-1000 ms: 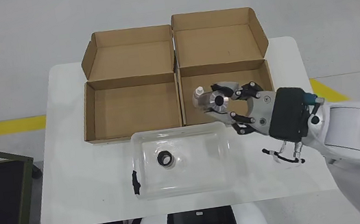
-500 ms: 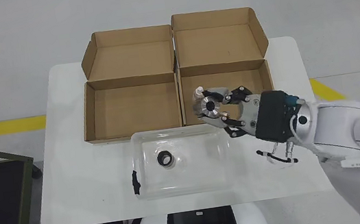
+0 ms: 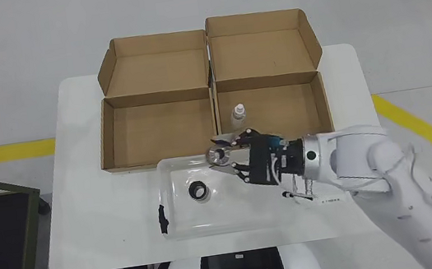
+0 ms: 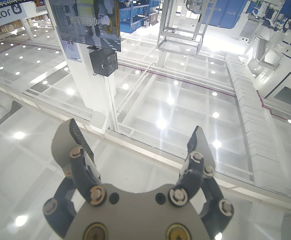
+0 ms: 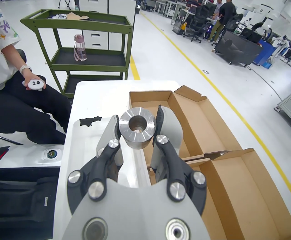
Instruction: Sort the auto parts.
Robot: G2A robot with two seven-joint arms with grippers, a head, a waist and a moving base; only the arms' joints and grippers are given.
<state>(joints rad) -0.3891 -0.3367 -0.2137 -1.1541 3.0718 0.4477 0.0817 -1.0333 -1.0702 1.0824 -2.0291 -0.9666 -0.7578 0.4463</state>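
My right gripper [image 5: 138,115] is shut on a silver metal bushing [image 5: 137,128] with a round bore. Seen from above, that gripper [image 3: 223,154] hangs over the back edge of the clear plastic tray [image 3: 268,206], just in front of the seam between the two open cardboard boxes. A black ring [image 3: 199,192] lies inside the tray. A small pale part [image 3: 239,113] stands in the right box [image 3: 313,112]. The left box [image 3: 161,155] holds nothing that I can see. My left gripper [image 4: 135,126] is open, points up at the ceiling and holds nothing.
Both box lids are folded back toward the far side of the white table [image 3: 88,169]. A black tab [image 3: 162,218] sits on the tray's left edge. A green shelf cart [image 5: 75,41] stands beyond the table's end.
The right gripper has carried the metal bushing leftward, from above the right box to the tray's back edge near the seam between the boxes.
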